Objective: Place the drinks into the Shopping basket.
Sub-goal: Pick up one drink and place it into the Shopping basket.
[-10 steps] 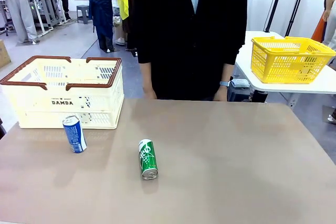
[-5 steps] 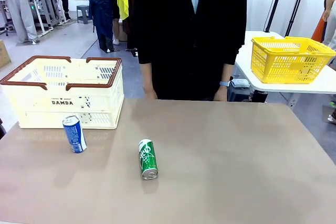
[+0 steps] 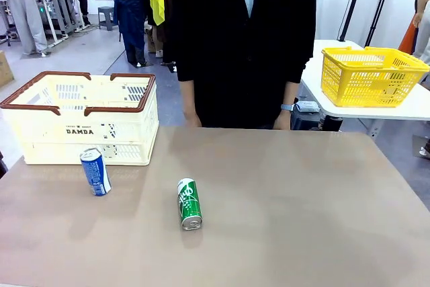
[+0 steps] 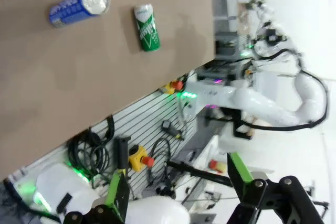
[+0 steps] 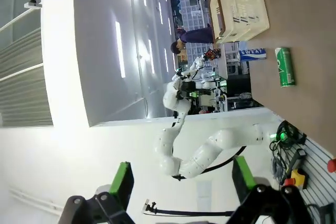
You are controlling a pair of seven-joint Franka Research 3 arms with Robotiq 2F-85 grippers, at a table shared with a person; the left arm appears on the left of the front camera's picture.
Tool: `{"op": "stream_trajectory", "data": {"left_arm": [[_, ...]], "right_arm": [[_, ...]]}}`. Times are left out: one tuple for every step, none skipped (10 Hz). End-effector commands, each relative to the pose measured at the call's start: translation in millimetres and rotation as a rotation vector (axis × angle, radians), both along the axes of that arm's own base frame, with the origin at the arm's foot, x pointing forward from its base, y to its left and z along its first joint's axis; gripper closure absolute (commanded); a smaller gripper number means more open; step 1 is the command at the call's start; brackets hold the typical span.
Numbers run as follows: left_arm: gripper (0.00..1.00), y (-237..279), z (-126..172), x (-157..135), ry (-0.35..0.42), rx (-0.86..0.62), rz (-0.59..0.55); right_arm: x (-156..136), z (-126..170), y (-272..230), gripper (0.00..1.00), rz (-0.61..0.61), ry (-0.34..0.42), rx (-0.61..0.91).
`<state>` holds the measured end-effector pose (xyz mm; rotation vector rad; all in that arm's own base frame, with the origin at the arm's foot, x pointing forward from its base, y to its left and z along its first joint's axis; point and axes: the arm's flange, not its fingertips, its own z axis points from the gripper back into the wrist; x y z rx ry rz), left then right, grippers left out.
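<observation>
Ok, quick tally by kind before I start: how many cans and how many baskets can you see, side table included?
Cans: 2 (green can, blue can)
Baskets: 2 (cream basket on our table, yellow basket on the side table)
Total: 4

Yellow mesh basket [image 3: 373, 75] on white side table [image 3: 411, 111]; person in black [image 3: 215, 45] behind tan table [image 3: 302, 199]
</observation>
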<state>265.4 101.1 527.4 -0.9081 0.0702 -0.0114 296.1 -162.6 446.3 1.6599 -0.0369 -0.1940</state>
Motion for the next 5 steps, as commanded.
{"op": "stream_trajectory", "data": {"left_arm": [[0.00, -106.2, 54.5, 13.2, 0.000, 0.196, -0.172], [0.00, -155.2, 69.7, 26.6, 0.035, 0.236, -0.168], [0.00, -213.5, 74.7, 38.1, 0.089, 0.372, -0.183], [0.00, -264.9, 69.4, 41.8, 0.134, 0.501, -0.194], [0.00, -313.3, 58.5, 43.7, 0.136, 0.551, -0.109]], "right_arm": [[1.7, 7.9, -1.0, 0.00, 0.000, 0.021, 0.007], [1.7, 7.9, -1.0, 0.00, 0.000, 0.021, 0.007], [1.7, 7.9, -1.0, 0.00, 0.000, 0.021, 0.007], [1.7, 7.9, -1.0, 0.00, 0.000, 0.021, 0.007], [1.7, 7.9, -1.0, 0.00, 0.000, 0.021, 0.007]]}}
